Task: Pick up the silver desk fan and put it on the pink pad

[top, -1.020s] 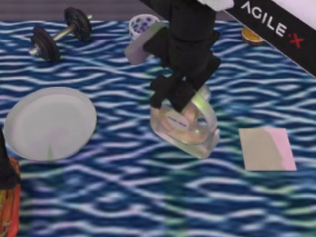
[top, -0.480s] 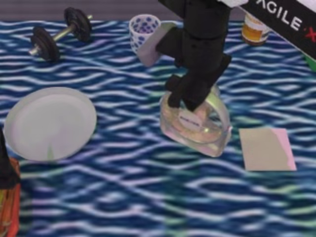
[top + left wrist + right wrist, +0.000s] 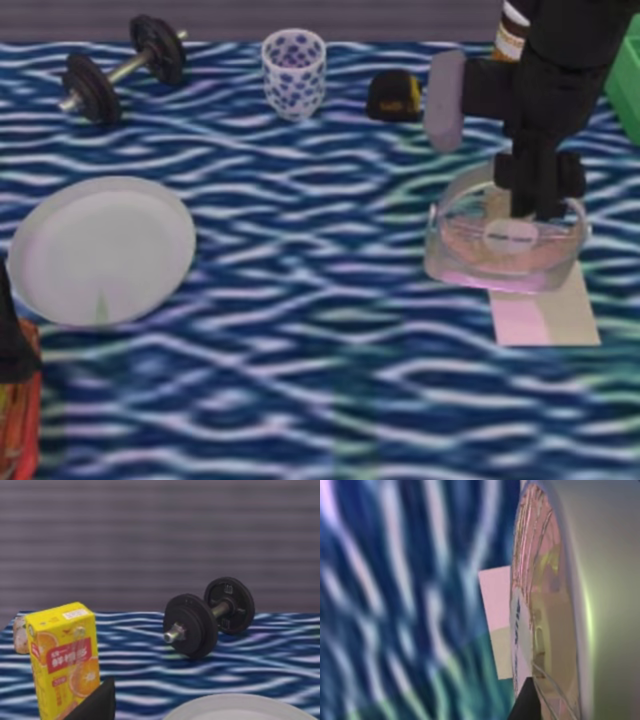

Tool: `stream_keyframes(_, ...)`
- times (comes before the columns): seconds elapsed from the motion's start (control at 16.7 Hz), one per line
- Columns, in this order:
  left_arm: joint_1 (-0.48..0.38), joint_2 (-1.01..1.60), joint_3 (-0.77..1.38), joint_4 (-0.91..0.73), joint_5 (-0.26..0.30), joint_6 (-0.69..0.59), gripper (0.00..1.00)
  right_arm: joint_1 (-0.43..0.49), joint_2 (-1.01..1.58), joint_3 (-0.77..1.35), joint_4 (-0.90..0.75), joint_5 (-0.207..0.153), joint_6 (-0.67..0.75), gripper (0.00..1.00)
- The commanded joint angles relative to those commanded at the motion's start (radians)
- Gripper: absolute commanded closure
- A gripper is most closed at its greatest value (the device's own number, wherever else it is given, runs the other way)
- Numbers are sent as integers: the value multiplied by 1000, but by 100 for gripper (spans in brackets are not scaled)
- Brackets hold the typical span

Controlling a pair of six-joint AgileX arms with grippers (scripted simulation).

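Right gripper [image 3: 540, 205] apparently pinching silver desk fan [image 3: 505, 243], overlapping pink pad [image 3: 545, 318]

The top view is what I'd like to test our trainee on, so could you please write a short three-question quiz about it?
1. True or false: the silver desk fan lies on the round plate.
2. Which arm's gripper is at the fan? A) left B) right
3. Fill in: at the table's far edge, the dotted cup stands between the ______ and the small black-and-yellow object.

Key:
1. False. The fan hangs over the pink pad, covering its far edge.
2. B. The right gripper is shut on its rim; the left arm is parked at the left edge.
3. dumbbell
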Motion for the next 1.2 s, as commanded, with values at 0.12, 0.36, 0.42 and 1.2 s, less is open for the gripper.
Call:
stream_keyframes(0.12,0,0,0,0,0,0,0,-50,-70,-111,37,0,-137,100)
stream_keyframes(0.36,0,0,0,0,0,0,0,-117,-160,-256,84,1,-287,100)
stream_keyframes(0.42,0,0,0,0,0,0,0,-122,-167,-266,88,2,-298,100)
stream_keyframes(1.2,0,0,0,0,0,0,0,-125,-155,-389,222,2,-301,100)
